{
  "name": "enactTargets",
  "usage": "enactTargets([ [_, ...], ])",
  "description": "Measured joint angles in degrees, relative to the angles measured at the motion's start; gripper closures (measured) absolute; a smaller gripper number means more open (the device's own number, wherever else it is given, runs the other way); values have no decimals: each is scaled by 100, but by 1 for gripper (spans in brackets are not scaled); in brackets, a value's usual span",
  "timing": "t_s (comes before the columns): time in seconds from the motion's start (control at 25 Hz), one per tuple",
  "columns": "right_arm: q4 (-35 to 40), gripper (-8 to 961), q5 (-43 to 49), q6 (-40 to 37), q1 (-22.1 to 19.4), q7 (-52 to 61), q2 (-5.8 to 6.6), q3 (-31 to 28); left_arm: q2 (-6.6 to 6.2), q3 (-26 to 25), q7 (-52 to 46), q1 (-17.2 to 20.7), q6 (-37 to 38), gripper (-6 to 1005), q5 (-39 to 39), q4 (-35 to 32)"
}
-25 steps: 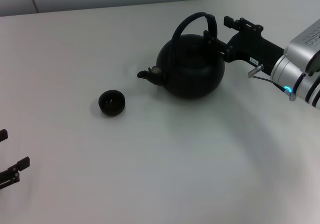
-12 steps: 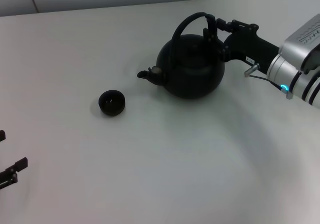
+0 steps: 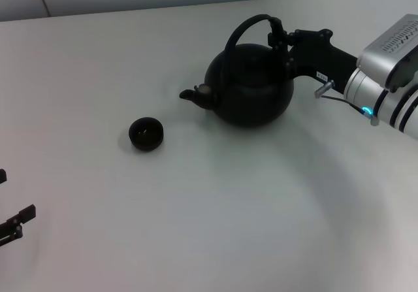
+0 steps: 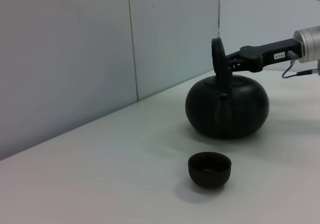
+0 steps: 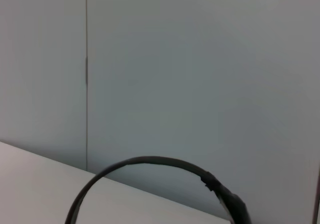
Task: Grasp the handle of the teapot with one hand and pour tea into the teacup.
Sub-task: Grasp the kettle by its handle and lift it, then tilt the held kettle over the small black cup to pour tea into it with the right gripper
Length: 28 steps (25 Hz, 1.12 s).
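Note:
The matte-black teapot [image 3: 251, 93] stands on the white table, its spout pointing left toward the small dark teacup [image 3: 145, 134]. My right gripper [image 3: 281, 38] reaches in from the right and is shut on the thick right side of the arched handle [image 3: 243, 27]. The pot rests on the table. The left wrist view shows the teapot [image 4: 227, 108], the handle [image 4: 217, 53], the teacup [image 4: 210, 169] and the right gripper [image 4: 227, 62] on the handle. The right wrist view shows only the handle's arch [image 5: 150, 161]. My left gripper [image 3: 14, 195] is parked open at the lower left.
The white table [image 3: 215, 207] is bare between the teacup and the front edge. A grey panelled wall [image 4: 75, 58] stands behind the table. The right arm's silver forearm [image 3: 392, 76] hangs over the table's right side.
My right gripper has closed around the thick side of the teapot's handle. The teapot, the teacup and the left arm have stayed put.

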<state>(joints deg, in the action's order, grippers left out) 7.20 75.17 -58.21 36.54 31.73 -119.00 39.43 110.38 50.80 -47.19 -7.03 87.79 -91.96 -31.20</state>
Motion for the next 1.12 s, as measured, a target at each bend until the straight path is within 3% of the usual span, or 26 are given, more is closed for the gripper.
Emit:
enactTargets([
  [0.2, 59, 877, -16, -18, 2, 50, -1, -35, 0, 0, 0, -5, 2, 197, -4, 0],
  [0.44, 268, 876, -29, -52, 141, 386, -14, -2, 1, 0, 0, -13, 2, 197, -4, -7],
  [0.88, 262, 877, 11, 99, 765, 575, -15, 317, 69, 1, 0, -27, 13, 197, -8, -116],
  [1.12, 274, 876, 13, 141, 809, 577, -20, 453, 88, 1, -7, -28, 17, 197, -8, -143],
])
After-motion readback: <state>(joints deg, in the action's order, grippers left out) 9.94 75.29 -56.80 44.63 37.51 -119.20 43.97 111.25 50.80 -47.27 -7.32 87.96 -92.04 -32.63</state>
